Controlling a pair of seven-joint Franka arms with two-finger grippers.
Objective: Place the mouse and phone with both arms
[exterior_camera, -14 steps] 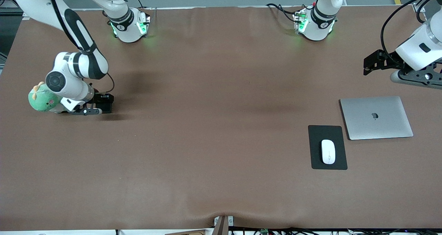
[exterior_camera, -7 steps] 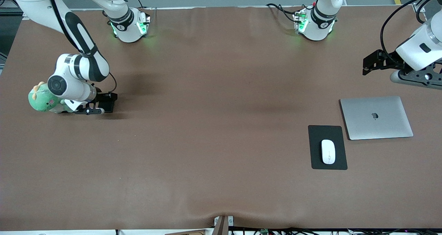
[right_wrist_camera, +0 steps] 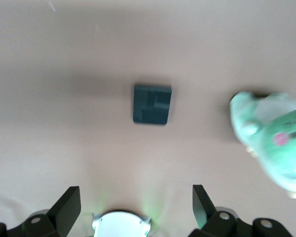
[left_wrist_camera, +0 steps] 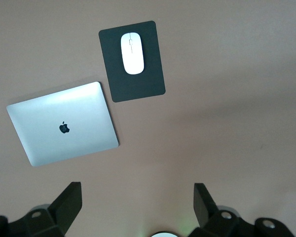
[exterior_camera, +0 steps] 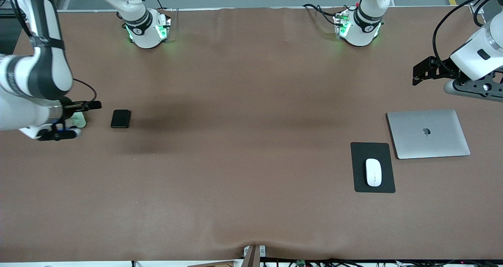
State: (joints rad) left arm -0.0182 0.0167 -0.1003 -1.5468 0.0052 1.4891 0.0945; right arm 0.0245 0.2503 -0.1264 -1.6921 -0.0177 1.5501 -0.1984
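Observation:
The white mouse lies on a black pad toward the left arm's end of the table; it also shows in the left wrist view. The black phone lies flat on the table toward the right arm's end and shows in the right wrist view. My right gripper is open and empty, up in the air beside the phone, over a green plush toy; its jaws stand wide. My left gripper is open and empty, raised over the table's end above the laptop, jaws wide.
A closed silver laptop lies beside the pad, farther from the front camera. A green plush toy sits on the table next to the phone, mostly hidden under my right arm in the front view. The brown table stretches between them.
My right gripper was down at the phone; it has risen and drawn back toward the table's end, leaving the phone flat on the table. The left arm has not moved.

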